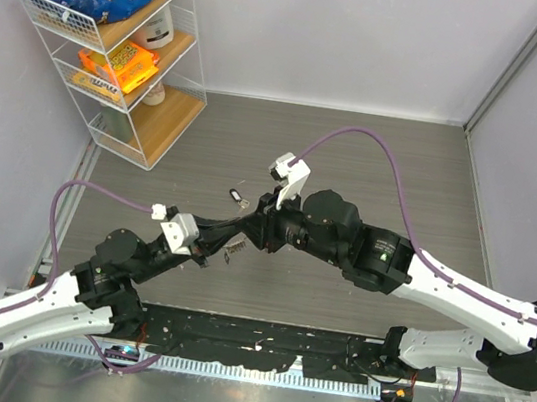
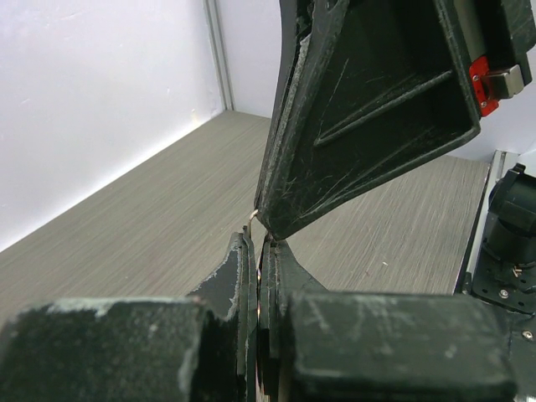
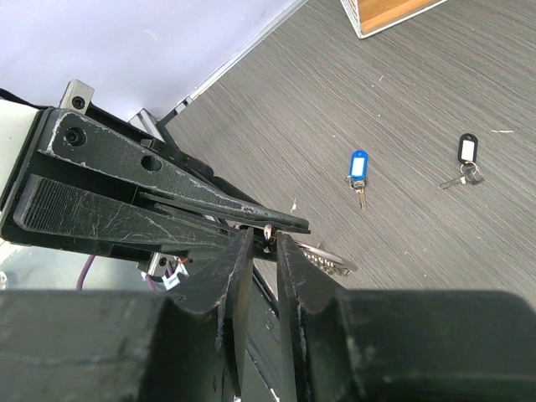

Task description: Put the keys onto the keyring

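Note:
My two grippers meet tip to tip above the table's middle. My left gripper (image 1: 236,229) (image 2: 258,239) is shut on the keyring, a thin silver wire whose end (image 2: 253,216) pokes out past its tips. My right gripper (image 1: 252,227) (image 3: 260,239) is still closing on a small silvery loop of that wire (image 3: 266,234), right under the left fingers (image 3: 209,197). A key with a blue tag (image 3: 358,167) and a key with a black tag (image 3: 466,152) (image 1: 237,196) lie on the table. A toothed silvery key bunch (image 3: 331,258) (image 1: 236,249) shows just below the grippers.
A white wire shelf rack (image 1: 111,36) with snack bags stands at the back left. Grey walls close the table at the back and sides. A black rail (image 1: 247,344) runs along the near edge between the arm bases.

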`<state>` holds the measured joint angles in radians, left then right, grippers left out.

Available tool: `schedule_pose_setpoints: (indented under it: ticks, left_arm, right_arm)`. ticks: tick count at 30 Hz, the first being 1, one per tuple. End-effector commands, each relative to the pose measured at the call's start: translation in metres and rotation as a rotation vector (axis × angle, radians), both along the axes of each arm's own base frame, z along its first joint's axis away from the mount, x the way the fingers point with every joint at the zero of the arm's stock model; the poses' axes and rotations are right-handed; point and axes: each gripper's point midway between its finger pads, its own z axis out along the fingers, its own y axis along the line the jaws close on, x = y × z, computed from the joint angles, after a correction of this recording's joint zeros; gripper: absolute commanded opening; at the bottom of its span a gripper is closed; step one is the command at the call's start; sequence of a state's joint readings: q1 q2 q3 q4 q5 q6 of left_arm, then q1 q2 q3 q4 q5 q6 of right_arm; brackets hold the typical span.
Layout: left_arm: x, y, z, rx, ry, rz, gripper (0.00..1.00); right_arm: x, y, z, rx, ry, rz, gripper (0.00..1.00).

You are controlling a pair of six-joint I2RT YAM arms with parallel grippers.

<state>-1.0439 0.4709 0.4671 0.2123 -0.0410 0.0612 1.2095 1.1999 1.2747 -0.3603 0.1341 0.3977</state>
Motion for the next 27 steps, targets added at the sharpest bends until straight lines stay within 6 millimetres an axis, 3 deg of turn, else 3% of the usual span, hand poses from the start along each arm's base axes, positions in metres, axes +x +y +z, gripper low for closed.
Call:
schedule_pose_setpoints:
  ticks: [1,5,8,15,21,27]
  left_arm:
    - [-0.004,0.003,0.024,-0.076,-0.049,-0.007,0.0]
    - [-0.004,0.001,0.023,-0.078,-0.047,-0.014,0.0]
    - [-0.004,0.0,0.02,-0.07,-0.045,-0.017,0.0]
    - [-0.007,-0.003,0.015,-0.061,-0.036,-0.041,0.0]
    - [-0.008,-0.003,0.011,-0.069,-0.037,-0.044,0.28]
    - [-0.007,-0.004,0.008,-0.062,-0.031,-0.042,0.41]
  right_arm:
    - [0.004,0.005,0.034,0.093,-0.028,-0.017,0.22]
    - [0.003,0.006,0.037,0.108,-0.032,-0.011,0.17]
    - [0.005,0.004,0.039,0.105,-0.044,-0.021,0.06]
    - [0.005,0.002,0.039,0.108,-0.058,-0.03,0.05]
    - [0.005,-0.001,0.044,0.112,-0.08,-0.036,0.06]
    - [0.006,-0.004,0.05,0.125,-0.093,-0.043,0.06]
